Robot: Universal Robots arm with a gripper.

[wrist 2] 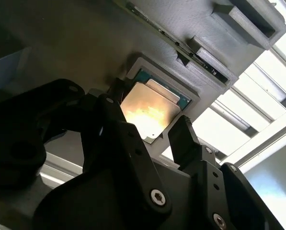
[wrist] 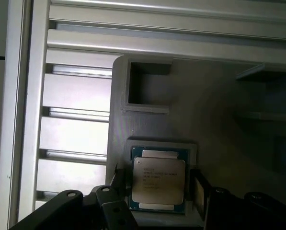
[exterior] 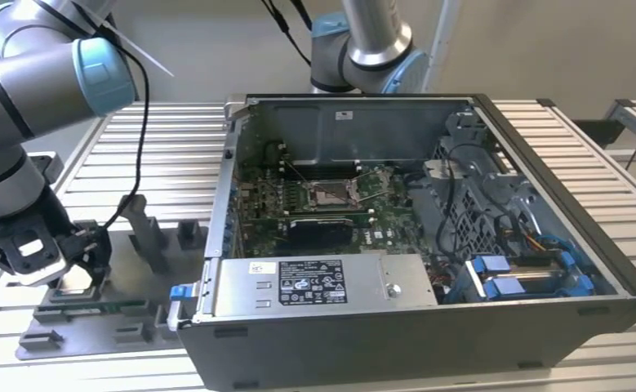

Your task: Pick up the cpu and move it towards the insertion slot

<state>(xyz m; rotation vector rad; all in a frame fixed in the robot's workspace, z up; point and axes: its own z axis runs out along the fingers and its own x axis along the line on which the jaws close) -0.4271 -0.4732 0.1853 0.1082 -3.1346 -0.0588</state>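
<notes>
The cpu [wrist: 158,181] [wrist 2: 150,112] lies flat, silver top up, in a square recess of the grey fixture plate [wrist: 147,129] [exterior: 111,318]. My gripper [exterior: 67,268] [wrist: 158,183] [wrist 2: 146,115] hangs low over it at the exterior view's left, open. One black finger [wrist: 118,181] [wrist 2: 111,108] stands on each side of the chip, the other [wrist: 199,186] [wrist 2: 183,132] opposite, each with a small gap to it. The insertion slot [exterior: 334,193] is on the motherboard inside the open computer case, far off to the exterior view's right, its metal frame and dark centre showing.
The open computer case [exterior: 535,163] has tall walls, with a power supply [exterior: 312,282] along its near side and cables and drive bays at the right. A second arm [exterior: 366,41] stands behind the case. Upright holders [exterior: 148,233] and a green memory stick [exterior: 95,307] sit on the fixture. The table [exterior: 176,147] is slatted aluminium.
</notes>
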